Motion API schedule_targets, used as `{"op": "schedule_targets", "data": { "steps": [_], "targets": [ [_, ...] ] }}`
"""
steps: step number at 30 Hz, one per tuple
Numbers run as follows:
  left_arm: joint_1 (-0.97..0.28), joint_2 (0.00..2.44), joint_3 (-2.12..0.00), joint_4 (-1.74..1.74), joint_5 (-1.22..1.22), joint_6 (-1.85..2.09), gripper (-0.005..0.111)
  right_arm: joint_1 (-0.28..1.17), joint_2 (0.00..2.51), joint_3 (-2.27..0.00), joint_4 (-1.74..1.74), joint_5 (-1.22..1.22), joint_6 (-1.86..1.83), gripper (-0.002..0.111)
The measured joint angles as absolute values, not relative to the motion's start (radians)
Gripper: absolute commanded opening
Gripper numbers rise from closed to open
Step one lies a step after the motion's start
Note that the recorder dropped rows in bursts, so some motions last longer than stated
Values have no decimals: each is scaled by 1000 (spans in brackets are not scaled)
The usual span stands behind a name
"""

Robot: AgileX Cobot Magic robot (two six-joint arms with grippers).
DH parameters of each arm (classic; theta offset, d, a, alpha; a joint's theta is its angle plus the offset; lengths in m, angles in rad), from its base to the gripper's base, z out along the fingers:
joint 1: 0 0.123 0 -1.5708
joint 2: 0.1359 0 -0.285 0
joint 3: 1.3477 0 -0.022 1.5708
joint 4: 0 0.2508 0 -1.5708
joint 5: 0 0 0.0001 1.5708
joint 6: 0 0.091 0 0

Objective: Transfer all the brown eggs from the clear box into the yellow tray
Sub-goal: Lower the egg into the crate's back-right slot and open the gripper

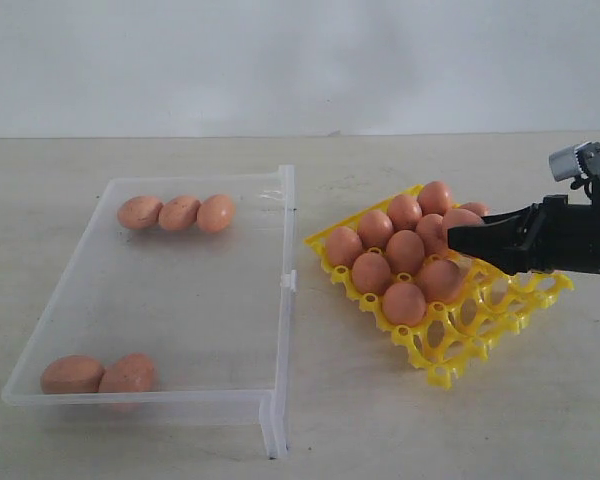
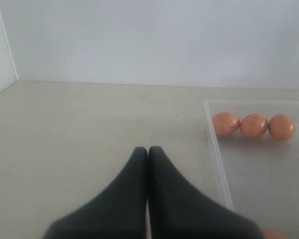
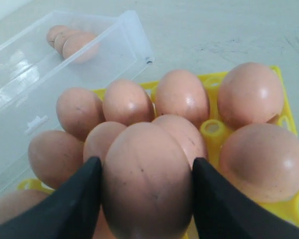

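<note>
Closest to the right wrist lens, one brown egg [image 3: 147, 179] is clamped between the black fingers [image 3: 74, 199] of the right gripper [image 3: 145, 167]. Both fingers press its shell, and it sits over the filled cups of the yellow tray [image 3: 214, 128]. Its lower end is cut off, so contact with a cup cannot be confirmed.

From the exterior camera, the right gripper [image 1: 458, 238] and its arm cover the far right part of the yellow tray [image 1: 480, 330]. The held egg cannot be separated from its neighbours there. About ten eggs sit in the tray, but the exact count is unclear.

Only the exterior view shows the whole of the two eggs [image 1: 100, 375] in the near left corner of the clear box [image 1: 285, 260]. A row of three eggs [image 1: 178, 212] lies by its far wall.

The left wrist view shows that row and the left gripper [image 2: 148, 152], fingers pressed together on nothing, over the table [image 2: 89, 124] beside the box.
</note>
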State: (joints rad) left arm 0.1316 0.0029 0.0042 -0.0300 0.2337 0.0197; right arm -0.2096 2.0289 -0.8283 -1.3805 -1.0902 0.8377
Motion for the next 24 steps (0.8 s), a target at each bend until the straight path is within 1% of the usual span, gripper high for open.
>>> {"op": "schedule_targets", "data": {
  "steps": [13, 15, 17, 20, 24],
  "targets": [
    [132, 3, 4, -30, 234, 20, -4, -210, 2029, -828, -1395, -1098, 866, 0],
    [132, 3, 4, -30, 234, 20, -4, -210, 2029, -828, -1395, -1098, 866, 2],
    [132, 3, 4, -30, 234, 20, -4, -210, 2029, -828, -1400, -1098, 868, 12],
    [132, 3, 4, -30, 234, 20, -4, -210, 2029, -828, -1411, -1102, 887, 35],
    [132, 3, 4, -30, 234, 20, -4, -210, 2029, -828, -1413, -1104, 901, 60]
  ]
}}
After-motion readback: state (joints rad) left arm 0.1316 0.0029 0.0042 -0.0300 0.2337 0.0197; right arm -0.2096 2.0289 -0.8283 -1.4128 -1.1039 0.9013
